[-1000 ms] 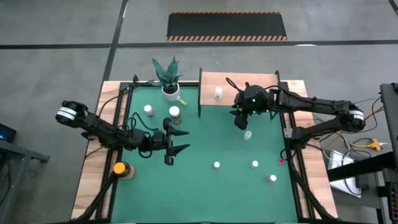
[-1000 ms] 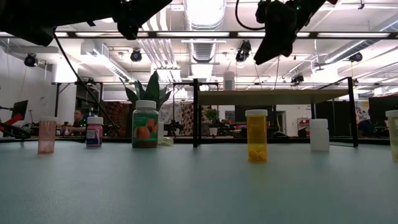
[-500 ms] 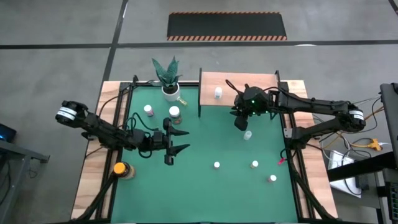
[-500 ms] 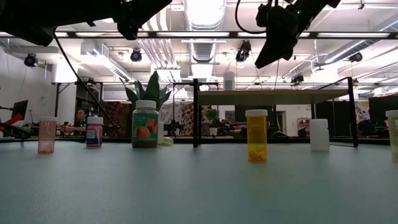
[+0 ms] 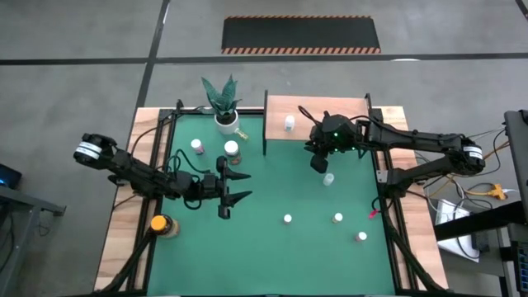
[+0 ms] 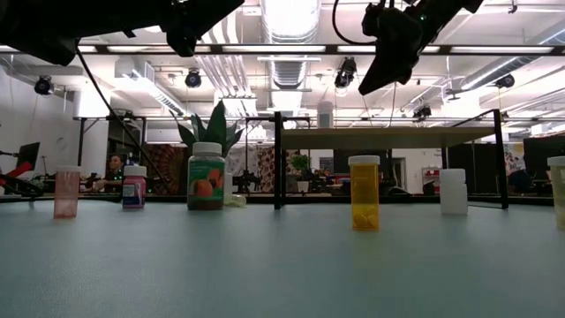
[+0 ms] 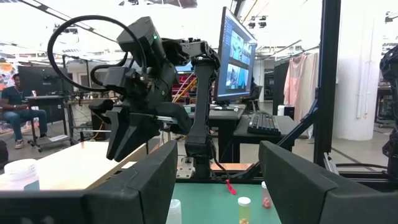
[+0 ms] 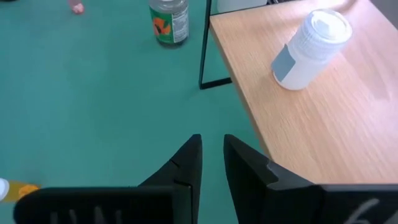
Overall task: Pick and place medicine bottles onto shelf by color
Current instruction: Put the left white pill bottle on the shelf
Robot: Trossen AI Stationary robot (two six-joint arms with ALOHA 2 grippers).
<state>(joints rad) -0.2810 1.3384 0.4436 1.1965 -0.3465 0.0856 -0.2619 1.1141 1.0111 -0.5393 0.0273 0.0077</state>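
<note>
Nearest you on the green desk mat (image 5: pixel 272 239), three small white-capped bottles stand well apart from each other: one toward the right edge (image 5: pixel 361 237), an orange-yellow one (image 5: pixel 337 218) and a plain one nearer the middle (image 5: pixel 287 219); none has moved in the last second. On the mat, at its left edge, you have the larger amber bottle with the yellow cap (image 5: pixel 157 223), also where it was. Your left pincer (image 5: pixel 233 187) hangs over the mat's left half with its two dark fingers spread wide and nothing between them, unchanged from a second ago. Farther back on the left, a pink white-capped bottle (image 5: pixel 197 146) and a greenish-clear bottle with an orange label (image 5: pixel 231 149) stand near each other, with the white pot holding a green plant (image 5: pixel 224 120) beyond them. On the right, a clear white-capped bottle (image 5: pixel 328 178) sits on the mat, and just beyond it your right pincer (image 5: pixel 318 162) hovers at the front edge of the light wooden shelf on thin black legs (image 5: pixel 342 111); its fingers are nearly closed with only a narrow gap and grip nothing, and they have closed further since the earlier frame. On that shelf one white bottle with a grey label (image 8: pixel 309 50) stands alone.
</note>
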